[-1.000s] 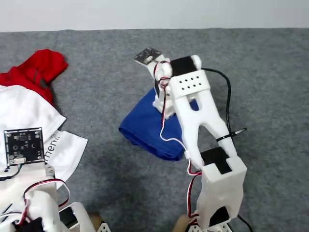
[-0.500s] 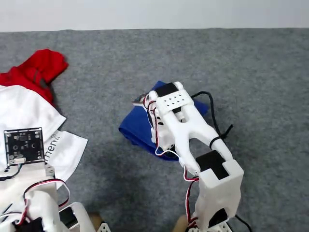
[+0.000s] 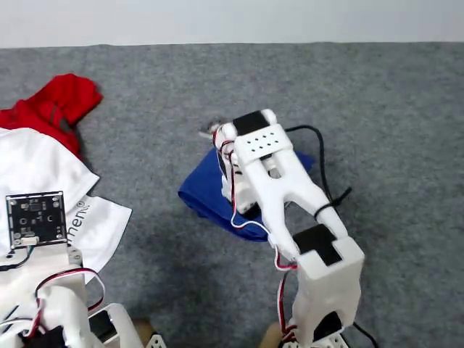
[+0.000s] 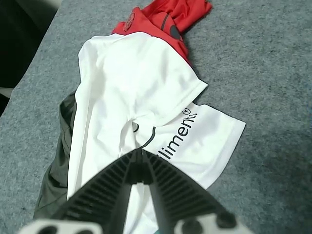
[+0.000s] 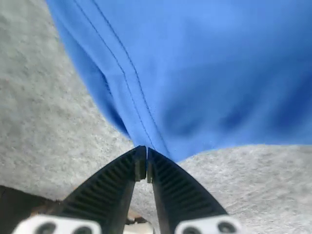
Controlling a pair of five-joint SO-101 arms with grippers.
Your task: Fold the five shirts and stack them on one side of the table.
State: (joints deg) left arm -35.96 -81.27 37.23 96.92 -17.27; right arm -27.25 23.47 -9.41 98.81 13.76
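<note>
Blue shirt (image 5: 195, 73) at closed right claw (image 5: 146, 166)

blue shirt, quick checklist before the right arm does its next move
1. Right gripper at the blue shirt: ok, tips at its edge.
2. Right jaws open for a grab: not ok, shut.
3. Fabric pinched between them: cannot tell.
4. Blue shirt apart from the others: ok, bare table between it and the white shirt.
5. Left gripper out of the way: ok, shut, over the white shirt.
6. Others folded: not ok, white shirt, red shirt and a dark shirt lie loose in a heap.
</note>
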